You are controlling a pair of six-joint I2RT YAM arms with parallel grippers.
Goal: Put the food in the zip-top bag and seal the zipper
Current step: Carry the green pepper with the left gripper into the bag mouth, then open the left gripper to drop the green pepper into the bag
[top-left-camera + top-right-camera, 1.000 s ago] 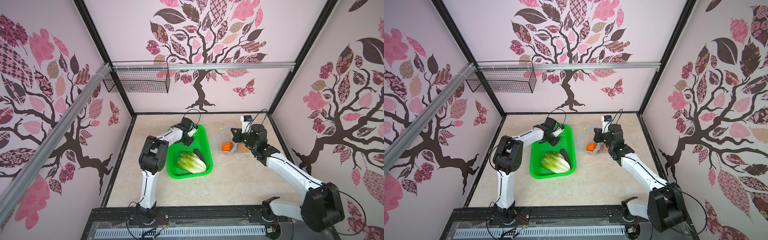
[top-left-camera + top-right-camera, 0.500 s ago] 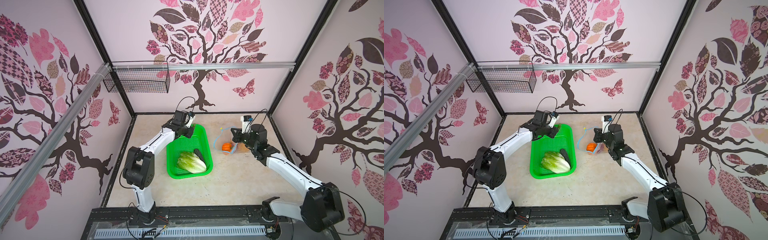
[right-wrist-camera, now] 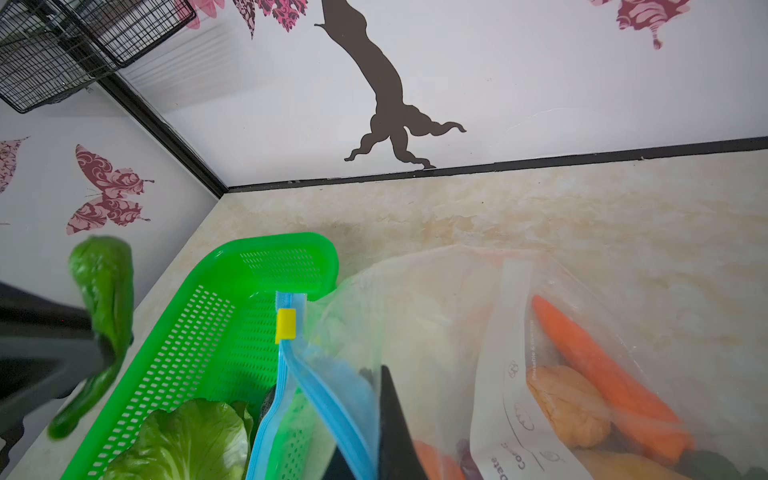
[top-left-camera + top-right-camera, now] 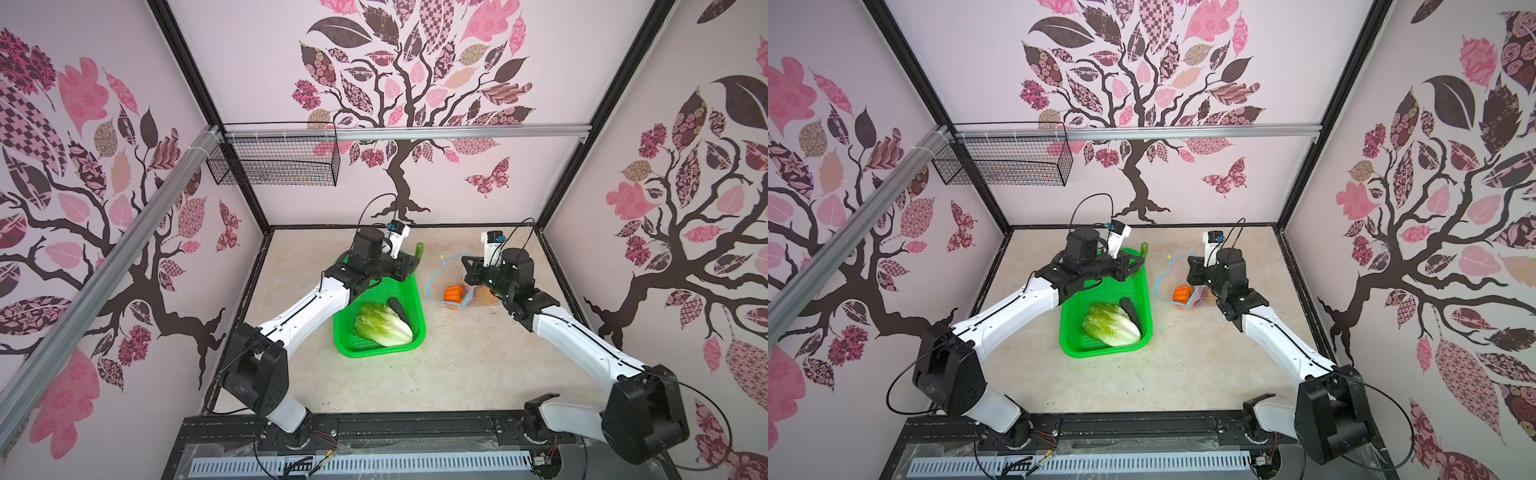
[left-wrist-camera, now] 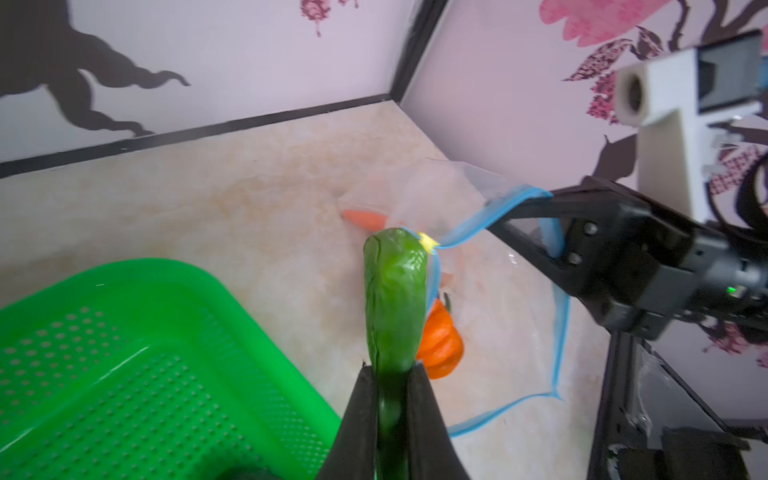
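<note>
gripping a long green vegetable (image 5: 395, 291) by its lower end, the left gripper (image 5: 390, 374) has both jaws pressed tight on it and holds it upright over the far corner of the green basket (image 4: 376, 353), near the open mouth of the zip-top bag (image 3: 436, 299). the right gripper (image 5: 517, 214) is clenched on the blue zipper (image 3: 328, 399) and holds one lip of the mouth up. the yellow tab (image 3: 285, 325) sits at the end of the strip. inside the bag lie a pumpkin (image 4: 453, 293), a carrot (image 3: 594, 357) and a tan potato (image 3: 569, 407). a cabbage (image 4: 384, 326) and a dark long piece (image 4: 397, 309) lie in the basket on the table (image 4: 457, 374).
</note>
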